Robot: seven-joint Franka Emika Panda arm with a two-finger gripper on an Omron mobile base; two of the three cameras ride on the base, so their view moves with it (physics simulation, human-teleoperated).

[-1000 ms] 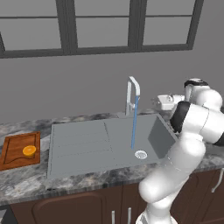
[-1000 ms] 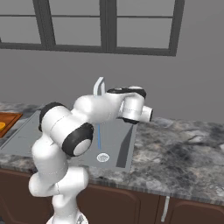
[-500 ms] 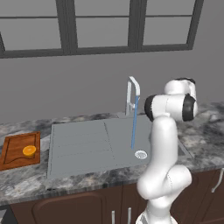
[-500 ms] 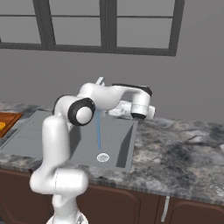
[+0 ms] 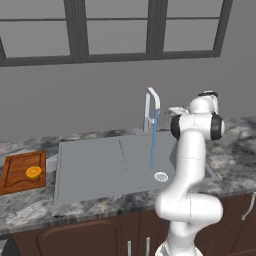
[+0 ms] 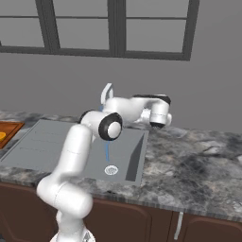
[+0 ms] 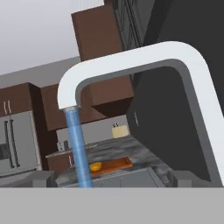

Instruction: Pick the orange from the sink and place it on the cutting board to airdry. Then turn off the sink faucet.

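The orange (image 5: 33,172) lies cut face up on the reddish-brown cutting board (image 5: 15,177), on the counter left of the sink (image 5: 90,162). The sink faucet (image 5: 151,106) stands behind the basin, and a blue stream of water (image 5: 153,142) falls from it toward the drain (image 5: 161,176). My gripper (image 5: 173,111) hangs level with the spout, just right of it and pointing left, free of it. In the hand view the arched sink faucet (image 7: 131,59) is close, my gripper (image 7: 116,179) stands open and empty, and the orange (image 7: 95,166) shows far off on the cutting board (image 7: 114,166).
Grey marbled counter (image 5: 235,150) runs to the right of the sink, with dark cabinets (image 5: 100,237) below. A grey wall with windows (image 5: 115,30) rises behind the faucet. My white arm (image 6: 75,156) stands over the sink's (image 6: 47,142) front right corner.
The arm has straightened up and the hand has moved a little back toward the wall, still right of the faucet. The water runs as before. The orange has not moved.
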